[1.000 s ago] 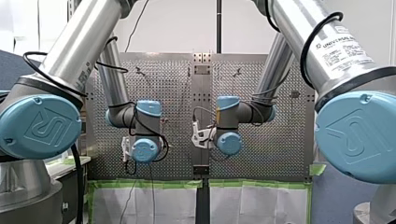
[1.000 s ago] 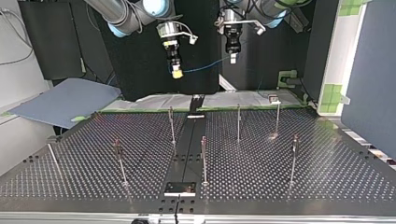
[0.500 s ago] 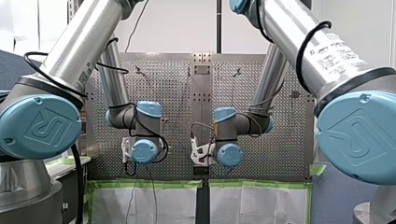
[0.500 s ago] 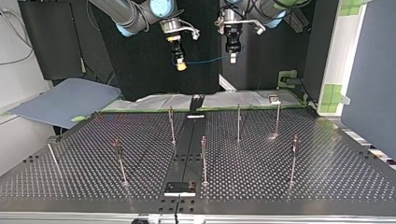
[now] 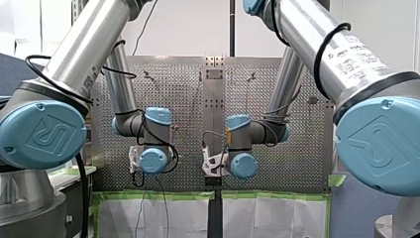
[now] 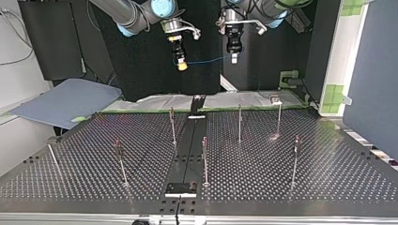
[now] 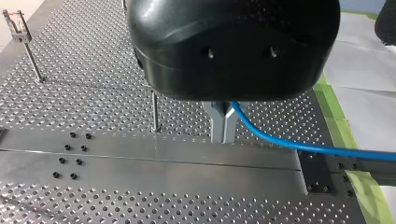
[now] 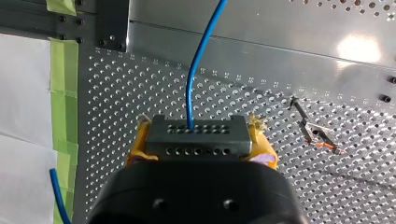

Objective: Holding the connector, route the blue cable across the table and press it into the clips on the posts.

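Firmly, my right gripper [image 8: 196,142] clamps its yellow pads [image 8: 137,145] on the two ends of a dark grey rectangular connector [image 8: 195,134] dotted with rows of small holes. A thin blue cable [image 8: 195,70] leaves the middle of the connector and runs straight ahead of the gripper, above the perforated metal table [image 8: 224,98]. Off to one side of the gripper stands a slim metal post with a clip [image 8: 312,132], apart from the cable. To the other side a strip of green tape [image 8: 63,93] edges the table.

My left gripper [image 7: 223,137], black-bodied with bare metal fingers [image 7: 216,123], is pinched tight on the blue cable, which comes out beside the fingers and trails away sideways. Another slim post [image 7: 154,112] stands just beside those fingers.

From the top view, both grippers hang in the air above the table's far edge. The cable spans almost level between them, well above all the posts.
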Robot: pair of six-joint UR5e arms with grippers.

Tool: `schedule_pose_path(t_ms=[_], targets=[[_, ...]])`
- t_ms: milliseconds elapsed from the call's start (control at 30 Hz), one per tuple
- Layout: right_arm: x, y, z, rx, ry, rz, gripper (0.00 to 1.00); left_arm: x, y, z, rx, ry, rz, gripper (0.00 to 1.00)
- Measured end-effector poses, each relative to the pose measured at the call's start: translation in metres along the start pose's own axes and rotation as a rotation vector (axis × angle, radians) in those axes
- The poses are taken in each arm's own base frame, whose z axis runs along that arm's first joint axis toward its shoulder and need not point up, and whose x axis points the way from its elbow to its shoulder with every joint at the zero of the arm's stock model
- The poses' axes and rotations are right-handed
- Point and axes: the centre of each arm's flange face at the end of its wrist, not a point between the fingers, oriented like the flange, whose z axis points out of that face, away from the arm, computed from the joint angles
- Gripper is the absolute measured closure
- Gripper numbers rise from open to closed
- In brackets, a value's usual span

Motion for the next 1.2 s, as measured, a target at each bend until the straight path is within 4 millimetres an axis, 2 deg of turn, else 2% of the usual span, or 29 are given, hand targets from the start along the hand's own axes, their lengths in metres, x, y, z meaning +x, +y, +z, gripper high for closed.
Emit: schedule_pose_path(t_ms=[433,567,933,1200], targets=[[0.0,0.0,0.0,0.0,0.0,0.0,1.0,0.0,0.0,0.0,0.0,0.0,0.0,1.0],[0.006,0.0,0.003,-0.007,0.007,-0.005,1.0,-0.004,0.008,-0.001,-0.029,-0.005,0.007,1.0],[0.076,-0.013,0.018,-0.012,0.086,0.079,1.0,-0.013,0.039,-0.03,-0.089,0.053,0.018,1.0],[0.13,-0.014,0.028,0.044,0.142,0.102,1.0,-0.041,0.039,-0.013,-0.163,0.014,-0.003,1.0]])
